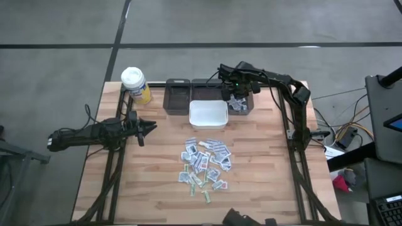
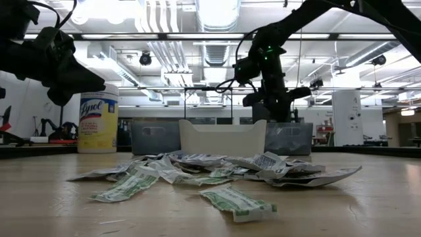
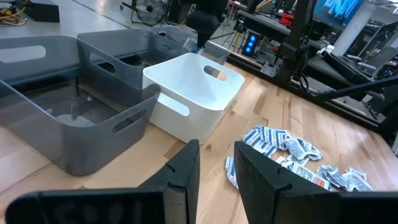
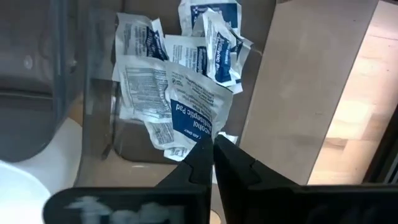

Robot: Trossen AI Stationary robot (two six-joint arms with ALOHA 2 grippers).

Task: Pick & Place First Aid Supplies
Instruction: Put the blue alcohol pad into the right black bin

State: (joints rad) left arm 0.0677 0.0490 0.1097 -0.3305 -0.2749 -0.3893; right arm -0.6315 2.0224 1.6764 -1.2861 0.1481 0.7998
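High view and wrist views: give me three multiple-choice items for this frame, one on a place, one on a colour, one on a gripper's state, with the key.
1. Where is the right gripper?
A. Over the right-hand grey bin
B. Over the loose pile
C. Beside the bottle

2. What colour is the bin standing in front of the grey bins?
A. Blue
B. White
C. Red

3. How are the left gripper's fingers?
A. Clamped on a packet
B. Apart with nothing between them
C. Gripping the bottle

Key:
1 A: the high view shows it above the grey bin, and its wrist view looks down on packets lying inside.
2 B: it is white in the high and left wrist views.
3 B: the left wrist view shows a bare gap between the fingers, short of the pile of packets.
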